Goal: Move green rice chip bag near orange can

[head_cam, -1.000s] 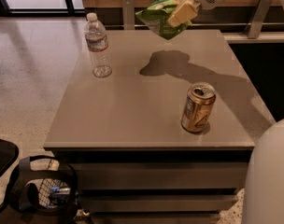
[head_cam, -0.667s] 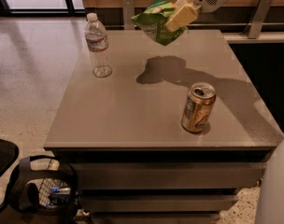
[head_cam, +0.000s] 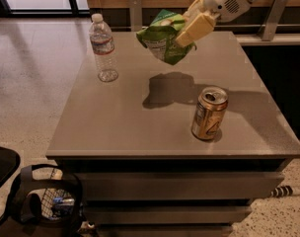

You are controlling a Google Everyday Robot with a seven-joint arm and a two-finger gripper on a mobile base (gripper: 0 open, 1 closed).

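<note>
Camera view: the gripper [head_cam: 185, 33], fingers [head_cam: 198, 24] pinching the green rice chip bag [head_cam: 160, 41] seemingly by its edge, hangs above the counter [head_cam: 115, 122], beyond the orange can [head_cam: 209, 113].

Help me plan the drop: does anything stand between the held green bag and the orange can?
Nothing visible. The end effector holds the green rice chip bag aloft; only bare table lies toward the orange can.
</note>
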